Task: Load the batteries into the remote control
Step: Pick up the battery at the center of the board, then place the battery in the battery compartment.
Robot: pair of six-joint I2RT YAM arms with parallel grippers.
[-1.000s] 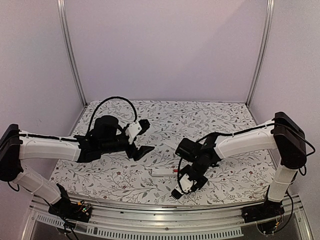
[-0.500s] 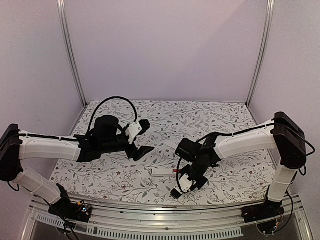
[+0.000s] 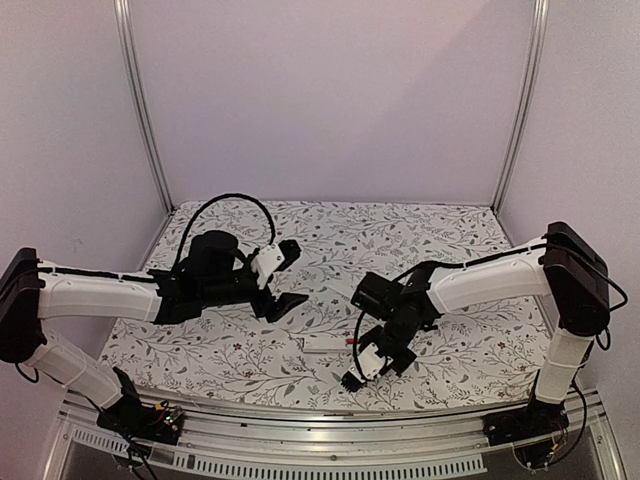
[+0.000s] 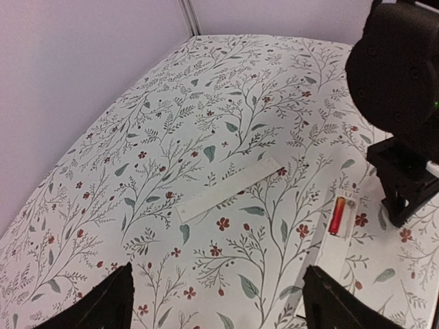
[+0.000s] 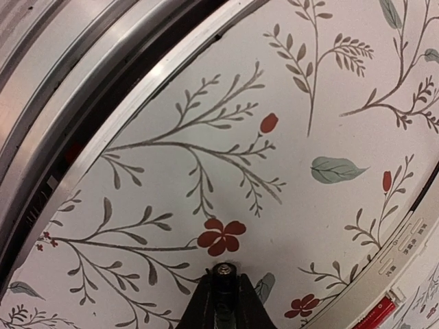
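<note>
Red-orange and thin, one small cylindrical battery [image 4: 337,216] already lies in the open compartment at one end of the slim, long white plastic remote control [image 4: 328,255]. The remote rests flat on the worktop close to the near edge, about midway along it. The slot beside the seated cell looks unfilled, though the left wrist view is too coarse to be sure.

Just off the remote's battery end, toward the near edge, is the right gripper [image 3: 352,376]. Its jaws are pinched together, and the right wrist view shows a small dark round thing with a bright metal centre between them. I take this for the second battery [image 5: 223,269], seen end-on. It rests on the cloth, apart from the remote, with the grey metal rail [image 5: 82,89] of the near edge close behind.

A thin plain-white detached cover strip [image 4: 230,188] lies flat beside the remote, on its far-right side, not touching it.

The left gripper [image 3: 288,275] hangs above the worktop toward the left edge, well apart from everything, its jaws wide open and holding nothing.

All of it sits on the white floral-printed cloth worktop [image 3: 430,230].

The step in hand seems to be picking up the second cell for its slot. The next move would call for swinging that battery back over the open compartment and lining its length up with the seated cell. It would then be lowered into the free slot with the terminals the right way round. A careless push could shift the loose remote.
</note>
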